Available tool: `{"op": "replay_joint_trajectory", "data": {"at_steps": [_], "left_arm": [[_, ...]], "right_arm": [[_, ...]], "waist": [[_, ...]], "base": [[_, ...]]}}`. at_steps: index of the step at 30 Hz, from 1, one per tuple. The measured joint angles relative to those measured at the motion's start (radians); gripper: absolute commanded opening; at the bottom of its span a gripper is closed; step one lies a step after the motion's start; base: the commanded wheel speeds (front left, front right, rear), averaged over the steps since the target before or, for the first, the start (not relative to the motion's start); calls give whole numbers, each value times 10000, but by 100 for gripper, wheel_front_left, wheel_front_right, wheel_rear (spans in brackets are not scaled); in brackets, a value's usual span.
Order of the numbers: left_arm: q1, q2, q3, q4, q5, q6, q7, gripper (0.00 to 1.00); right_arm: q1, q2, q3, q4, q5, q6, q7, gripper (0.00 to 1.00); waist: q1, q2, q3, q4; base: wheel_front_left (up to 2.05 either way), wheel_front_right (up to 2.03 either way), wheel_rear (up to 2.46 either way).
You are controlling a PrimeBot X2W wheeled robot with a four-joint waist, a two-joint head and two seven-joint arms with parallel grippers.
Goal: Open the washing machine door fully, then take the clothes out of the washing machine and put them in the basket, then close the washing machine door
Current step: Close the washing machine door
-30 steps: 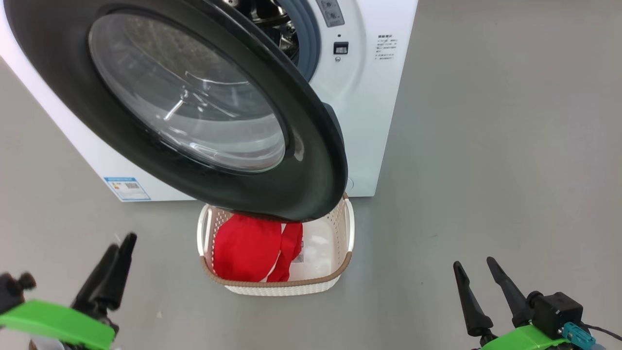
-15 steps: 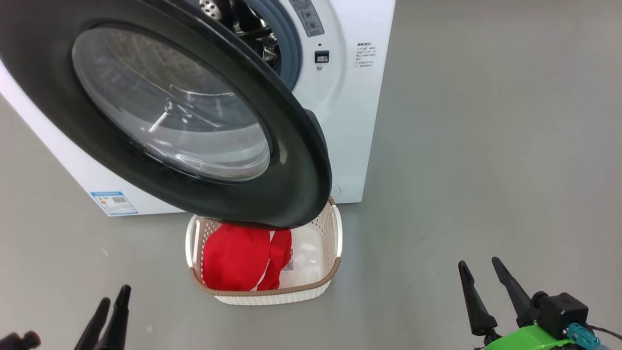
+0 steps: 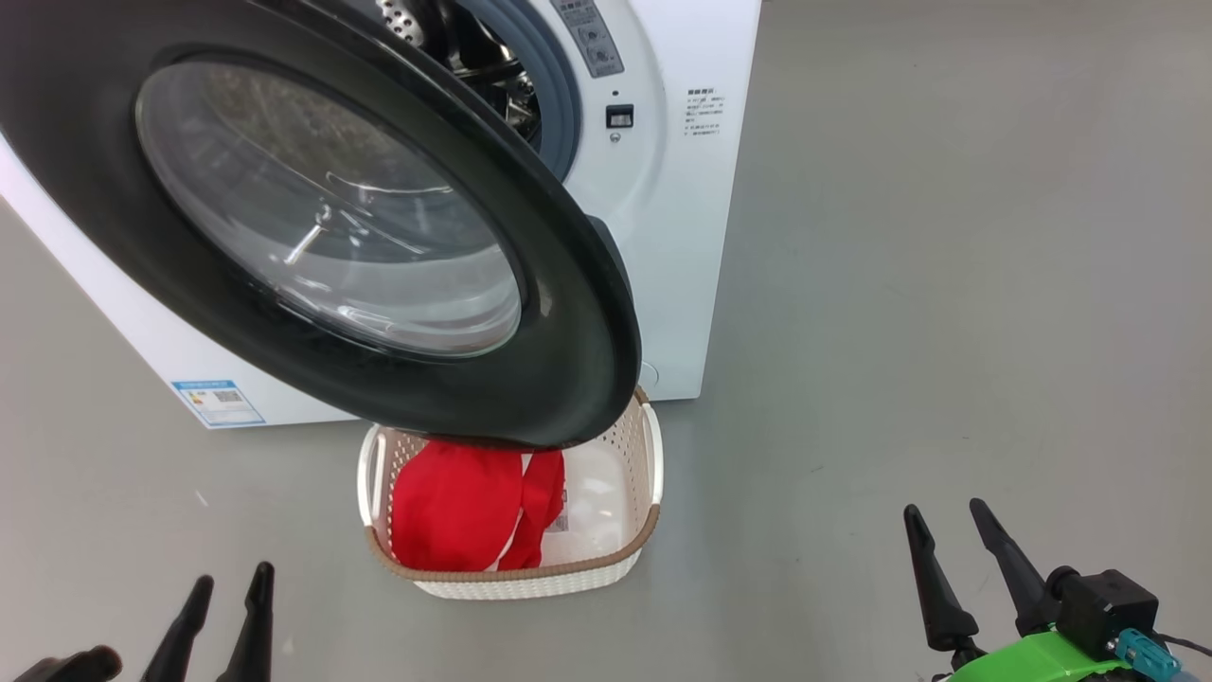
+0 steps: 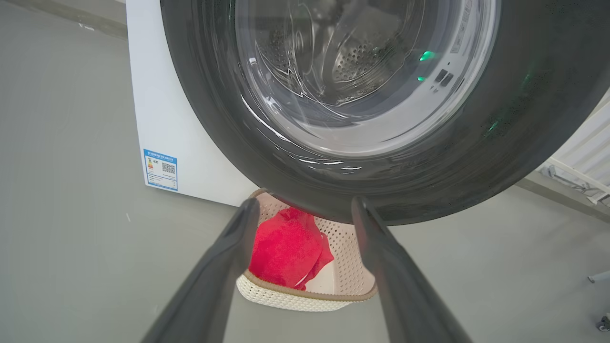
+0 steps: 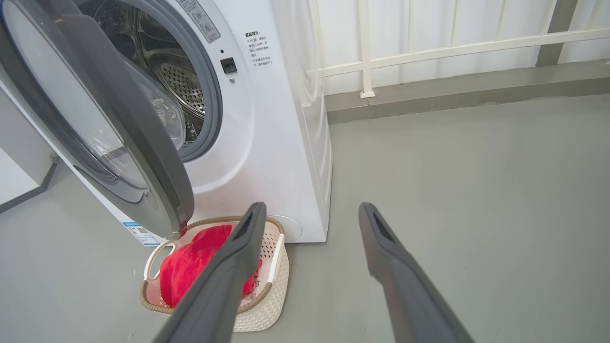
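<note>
Your left gripper [image 3: 233, 576] sits lower than before; it and the right gripper [image 3: 944, 510] gape wide, empty. The clothes [image 3: 445, 507] lie in the basket [image 3: 653, 455], beneath the rim of the open washing machine door [image 3: 568, 313]; bare floor [image 3: 947, 284] spreads rightward.

This is a bare laundry corner, more a utility or test space than a furnished home. A white front-loading washer [image 5: 290, 143] stands free on a plain, smooth grey floor [image 5: 476, 200], which takes up the right half of the head and right wrist views. Across the top of the right wrist view, a white wall [image 5: 429, 24] carries a white railing [image 5: 364, 47] above a grey kerb [image 5: 452, 93]. At lower centre of the head view, a basket [image 3: 530, 583] of red clothes [image 3: 454, 511] sits on the floor before the washer. A blue label [image 3: 218, 403] is stuck low on the washer's front.
</note>
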Motion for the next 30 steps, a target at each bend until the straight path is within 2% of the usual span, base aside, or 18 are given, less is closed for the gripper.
{"op": "replay_joint_trajectory", "data": {"at_steps": [8,11,17,30], "left_arm": [[223,-734,966,-675,2512,-2,0,100],[392,-832,1114,-1001,3455,-4,0,100],[755,-1208,1333,-1281,4117,-4,0,100],[900,-1415,1507,-1266,4470,-4,0,100]], "right_arm": [[0,4,-150,-92,-2,0,0,100],[0,4,-192,-115,-15,0,0,100],[31,4,-205,-157,-27,0,0,100],[203,12,-190,-130,-27,0,0,100]], "waist": [[0,0,-14,-29],[0,1,-29,-23],[0,1,-126,-6],[0,0,-170,62]], "base": [[0,0,0],[0,0,0],[0,0,0],[0,0,0]]}}
